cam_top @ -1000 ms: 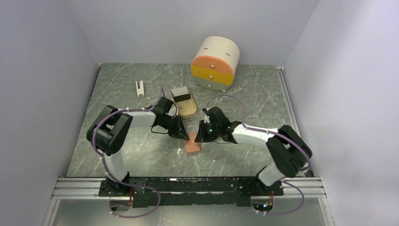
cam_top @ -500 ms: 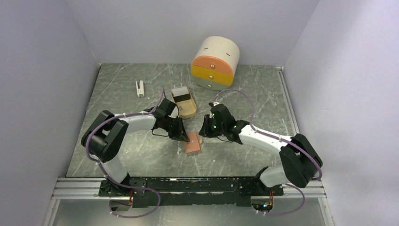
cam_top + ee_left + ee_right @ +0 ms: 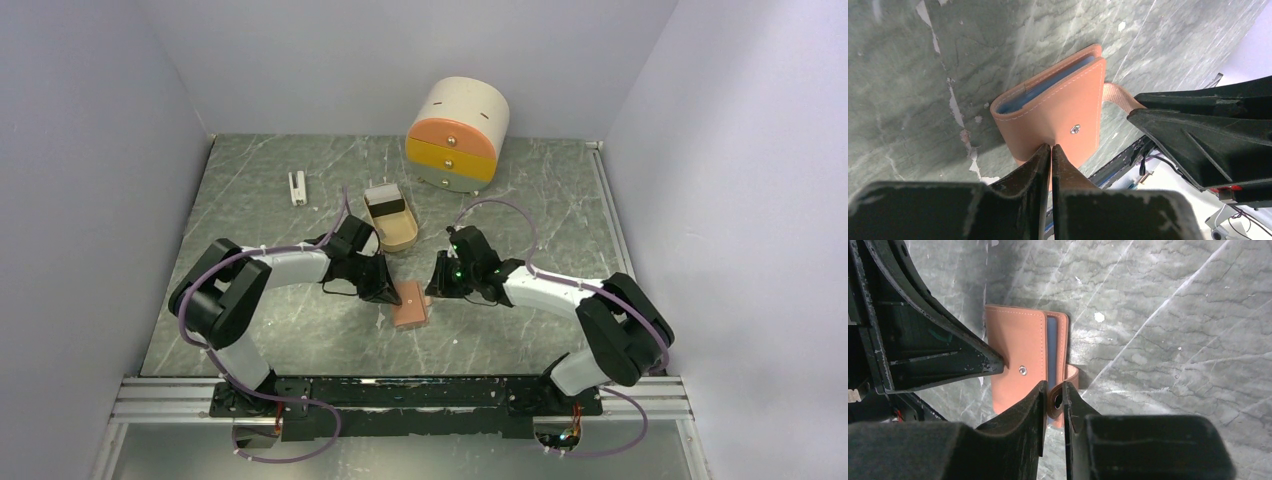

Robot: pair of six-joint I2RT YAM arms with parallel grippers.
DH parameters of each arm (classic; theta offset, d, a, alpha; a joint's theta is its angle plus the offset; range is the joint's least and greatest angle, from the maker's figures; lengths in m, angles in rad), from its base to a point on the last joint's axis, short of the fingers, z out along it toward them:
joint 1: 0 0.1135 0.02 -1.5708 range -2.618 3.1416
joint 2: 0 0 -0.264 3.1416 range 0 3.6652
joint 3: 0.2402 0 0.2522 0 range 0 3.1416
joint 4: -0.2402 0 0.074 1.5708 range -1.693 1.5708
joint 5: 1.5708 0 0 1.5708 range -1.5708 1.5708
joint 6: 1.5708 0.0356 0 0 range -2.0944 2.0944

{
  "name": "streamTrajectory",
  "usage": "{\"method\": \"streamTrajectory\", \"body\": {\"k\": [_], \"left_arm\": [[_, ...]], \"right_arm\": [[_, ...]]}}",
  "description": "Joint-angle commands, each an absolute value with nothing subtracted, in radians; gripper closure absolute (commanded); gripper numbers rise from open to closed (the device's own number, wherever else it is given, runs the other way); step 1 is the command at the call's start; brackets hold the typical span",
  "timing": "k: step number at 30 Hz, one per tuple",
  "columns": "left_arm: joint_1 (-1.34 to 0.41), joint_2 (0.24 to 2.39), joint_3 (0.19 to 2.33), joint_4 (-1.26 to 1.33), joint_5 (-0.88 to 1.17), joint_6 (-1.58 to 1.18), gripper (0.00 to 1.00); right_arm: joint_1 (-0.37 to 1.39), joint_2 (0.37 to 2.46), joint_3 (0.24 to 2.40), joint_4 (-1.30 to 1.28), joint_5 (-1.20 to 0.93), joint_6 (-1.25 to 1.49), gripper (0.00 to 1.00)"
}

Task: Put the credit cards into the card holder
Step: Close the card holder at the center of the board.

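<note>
At frame centre, our left gripper closed empty against a folded salmon-pink leather card holder, right gripper part open around its strap.

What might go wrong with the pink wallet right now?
1. The right jaws are still part open around the strap; it may slip out before reaching the snap stud.
2. The left jaws, shut, press the card holder at one spot; a strap pull may slide it.
3. Blue cards at the open edge might poke out.
</note>
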State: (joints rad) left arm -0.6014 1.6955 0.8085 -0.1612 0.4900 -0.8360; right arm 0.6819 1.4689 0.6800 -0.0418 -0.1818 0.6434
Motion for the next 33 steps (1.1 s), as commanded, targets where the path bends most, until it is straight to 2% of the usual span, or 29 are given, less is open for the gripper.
{"method": "streamTrajectory", "body": {"k": [1,6,10,18,20,24,33], "left_arm": [[-0.616,1.684,0.791,-0.202,0.441,-0.831,0.88],[-0.617,1.680,0.796,-0.211,0.439,-0.829,0.88],[-0.618,1.681,0.795,-0.206,0.441,-0.831,0.88],[-0.620,1.686,0.798,-0.213,0.436,-0.827,0.88],[-0.621,1.689,0.798,-0.212,0.438,-0.827,0.88],[-0.622,1.690,0.798,-0.211,0.438,-0.828,0.88],[-0.622,1.695,0.802,-0.213,0.438,-0.827,0.89]], "right_arm": [[0.680,1.470,0.655,0.012,-0.229,0.660,0.80],[0.684,1.462,0.632,0.063,-0.279,0.681,0.81],[0.686,1.463,0.638,0.077,-0.313,0.695,0.75],[0.686,1.450,0.622,0.110,-0.345,0.718,0.72],[0.686,1.453,0.616,0.124,-0.356,0.724,0.74],[0.687,1.457,0.607,0.148,-0.372,0.733,0.83],[0.686,1.470,0.615,0.121,-0.333,0.709,0.84]]}}
